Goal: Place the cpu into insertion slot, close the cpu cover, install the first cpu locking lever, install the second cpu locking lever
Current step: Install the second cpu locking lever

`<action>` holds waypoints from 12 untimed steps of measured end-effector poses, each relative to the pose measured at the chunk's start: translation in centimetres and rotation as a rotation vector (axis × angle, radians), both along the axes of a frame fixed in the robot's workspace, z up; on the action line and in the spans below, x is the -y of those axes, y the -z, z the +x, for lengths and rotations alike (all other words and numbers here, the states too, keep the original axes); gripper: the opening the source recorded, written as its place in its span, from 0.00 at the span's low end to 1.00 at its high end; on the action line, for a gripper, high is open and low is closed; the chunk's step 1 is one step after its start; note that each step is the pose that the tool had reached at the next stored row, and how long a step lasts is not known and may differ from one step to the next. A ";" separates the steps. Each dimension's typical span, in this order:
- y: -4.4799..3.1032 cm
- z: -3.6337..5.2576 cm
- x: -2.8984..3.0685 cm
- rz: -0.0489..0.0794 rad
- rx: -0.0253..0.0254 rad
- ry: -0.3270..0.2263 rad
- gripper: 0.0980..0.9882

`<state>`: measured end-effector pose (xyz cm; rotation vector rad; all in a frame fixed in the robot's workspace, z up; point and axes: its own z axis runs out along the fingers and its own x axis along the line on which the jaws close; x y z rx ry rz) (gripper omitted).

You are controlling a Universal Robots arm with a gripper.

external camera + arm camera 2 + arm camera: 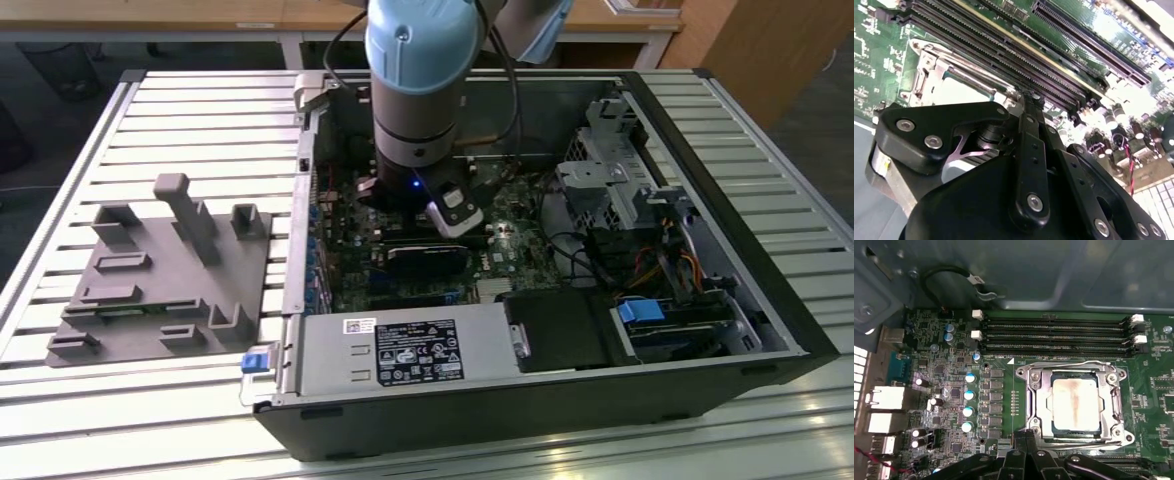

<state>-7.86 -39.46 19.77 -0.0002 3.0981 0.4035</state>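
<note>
A: Count?
B: One flat square cpu with a pale silvery-grey metal top (1076, 402), lying flat and face up in the one square black insertion slot with its silvery rim (1040, 405) on the green motherboard (1004, 385). One thin silvery metal cpu cover frame (1074, 371) lies down around it, the chip showing through its window.
A: Orientation?
B: The chip is square, so it has no long axis. Its edges run parallel to the four long black memory slots (1054, 335) just beside the socket.
A: Levers?
B: One thin metal rod runs along the socket edge on the side of those four memory slots. I can't tell if it is latched.
A: Arm?
B: One blue-and-grey arm reaches down into the open black computer case (747, 300), which sits on the slatted metal surface (187, 110). The black gripper (1026, 437) is at the socket edge beside another set of memory slots. Jaws drawn together at the tips, nothing between them.
</note>
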 end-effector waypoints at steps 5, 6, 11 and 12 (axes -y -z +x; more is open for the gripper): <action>-0.53 0.00 0.00 0.001 0.0000 0.000 0.01; -0.61 0.00 0.00 0.001 0.0000 0.000 0.01; -0.96 0.00 0.00 0.001 0.0000 0.000 0.01; -1.00 0.00 0.00 0.001 0.0000 0.000 0.01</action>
